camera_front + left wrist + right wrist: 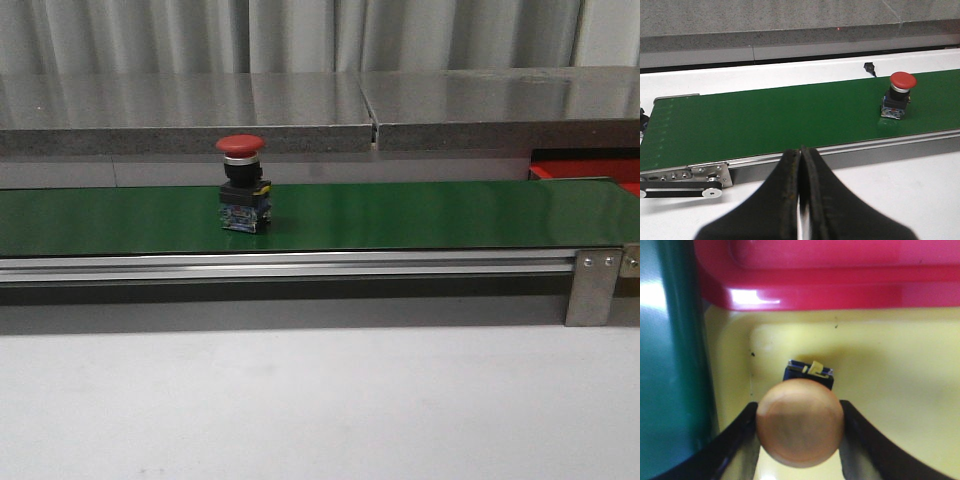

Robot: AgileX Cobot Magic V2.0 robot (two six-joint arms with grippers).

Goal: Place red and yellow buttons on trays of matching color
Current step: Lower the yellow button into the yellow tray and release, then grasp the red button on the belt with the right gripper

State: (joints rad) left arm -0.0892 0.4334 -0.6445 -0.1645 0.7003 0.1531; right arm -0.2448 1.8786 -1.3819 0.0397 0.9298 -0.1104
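Red button [243, 183] upright on green belt [420, 213], left of centre. Red tray [590, 170] at far right end of belt. Left pincer [801, 200] together, empty, above white counter [300, 400]. Right pincer [800, 425] clamped on yellow button [800, 422] over yellow tray [890, 370], beside red tray.

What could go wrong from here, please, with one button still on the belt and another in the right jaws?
1. The red-capped mushroom push button stands upright on the green conveyor belt, unheld, and could topple or ride past.
2. The left gripper is shut and apart from it.
3. The yellow-capped push button in the right gripper hangs over the pale yellow tray, beside the red plastic tray.
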